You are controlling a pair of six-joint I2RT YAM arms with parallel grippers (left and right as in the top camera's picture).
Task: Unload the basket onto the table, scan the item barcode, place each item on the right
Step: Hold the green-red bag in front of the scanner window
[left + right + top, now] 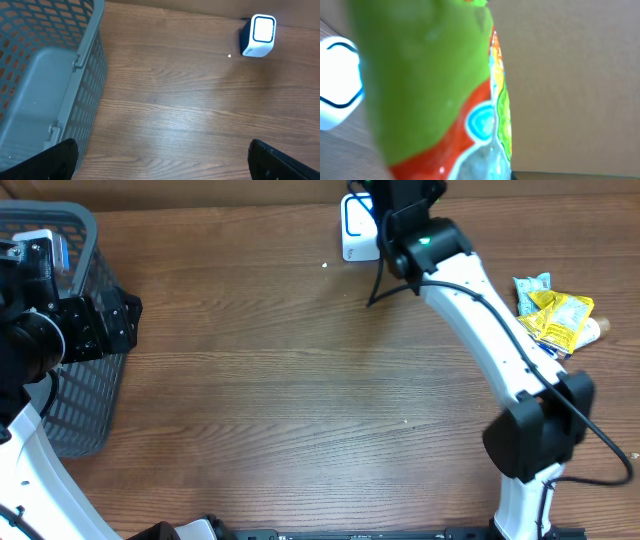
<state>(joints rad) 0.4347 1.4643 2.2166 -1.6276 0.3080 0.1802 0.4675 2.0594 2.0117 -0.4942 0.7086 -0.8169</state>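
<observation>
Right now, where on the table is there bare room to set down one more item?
The widest bare patch is the middle of the table, between the basket on the left and the right arm. The near edge is free too. It is crowded on the right by the pile of packets.
</observation>
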